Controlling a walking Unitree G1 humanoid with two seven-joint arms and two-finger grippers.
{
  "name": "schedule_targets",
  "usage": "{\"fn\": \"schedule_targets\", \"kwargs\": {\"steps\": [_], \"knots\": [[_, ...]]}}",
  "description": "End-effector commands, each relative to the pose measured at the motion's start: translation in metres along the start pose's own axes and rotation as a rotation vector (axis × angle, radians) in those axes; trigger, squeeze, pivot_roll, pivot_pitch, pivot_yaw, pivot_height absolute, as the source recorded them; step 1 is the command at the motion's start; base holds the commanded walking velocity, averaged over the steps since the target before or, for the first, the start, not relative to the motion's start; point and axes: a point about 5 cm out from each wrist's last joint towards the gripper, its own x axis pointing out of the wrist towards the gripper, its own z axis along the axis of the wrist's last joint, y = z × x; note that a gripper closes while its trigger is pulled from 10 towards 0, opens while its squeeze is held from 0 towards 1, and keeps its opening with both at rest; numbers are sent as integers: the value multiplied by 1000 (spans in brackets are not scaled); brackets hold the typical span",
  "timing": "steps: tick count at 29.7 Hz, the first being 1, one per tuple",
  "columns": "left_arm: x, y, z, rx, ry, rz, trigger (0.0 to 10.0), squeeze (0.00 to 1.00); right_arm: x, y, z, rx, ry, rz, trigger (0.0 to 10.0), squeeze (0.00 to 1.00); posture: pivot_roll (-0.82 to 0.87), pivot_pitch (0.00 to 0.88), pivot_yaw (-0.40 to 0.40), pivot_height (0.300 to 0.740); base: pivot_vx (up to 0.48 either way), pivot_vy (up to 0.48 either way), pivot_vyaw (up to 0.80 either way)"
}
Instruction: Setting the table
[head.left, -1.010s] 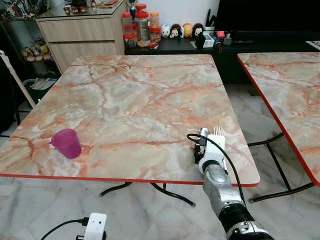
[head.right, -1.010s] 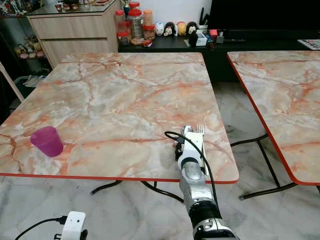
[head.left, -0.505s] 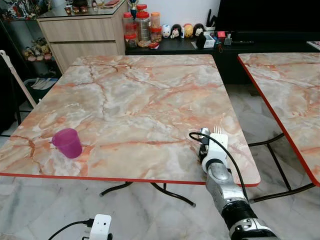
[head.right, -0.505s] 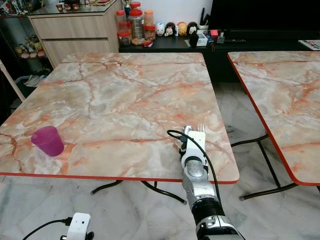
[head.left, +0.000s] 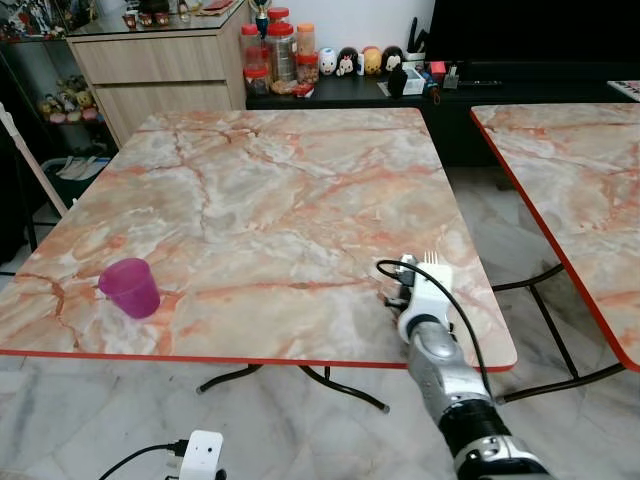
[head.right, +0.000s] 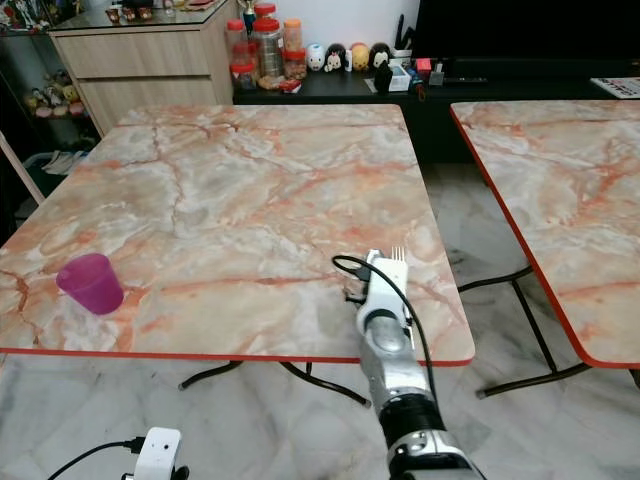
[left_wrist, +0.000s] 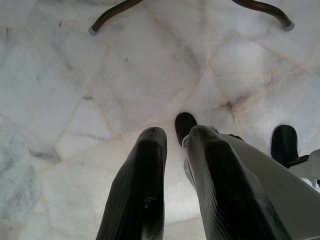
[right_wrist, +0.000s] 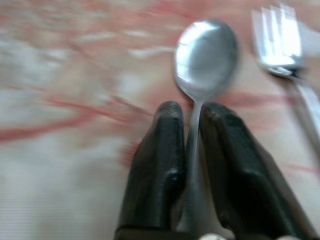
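Observation:
My right gripper (right_wrist: 192, 112) is shut on the handle of a silver spoon (right_wrist: 205, 57), just above the marble table (head.left: 280, 190) near its front right corner. The spoon's bowl (head.left: 407, 266) points away from me. A silver fork (right_wrist: 280, 42) lies on the table right beside the spoon, tines (head.left: 432, 260) pointing away. A purple plastic cup (head.left: 130, 288) stands upright near the front left edge. My left gripper (left_wrist: 175, 135) hangs idle over the marble floor, its fingers (left_wrist: 140, 190) close together with nothing between them.
A second marble table (head.left: 570, 150) stands to the right across a strip of floor. At the back are a wooden cabinet (head.left: 160, 60) and a dark bench (head.left: 400, 90) with jars and figurines. The white box (head.left: 200, 455) above the floor is the housing of my left gripper.
My right arm has crept slightly forward with the spoon in its grip. The fork and the cup have stayed where they were.

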Motion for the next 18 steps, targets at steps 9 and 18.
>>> {"fn": "schedule_targets", "kwargs": {"steps": [9,18], "knots": [[-1,-2,-6,-14,28,-5,10000,0,-1,6,7,-14,-24,56,0,0,33,0,16,740,0,0,0],[-1,-1,-6,-20,28,-1,10000,0,-2,3,9,-28,-48,34,8745,0,36,8,17,740,0,0,0]]}}
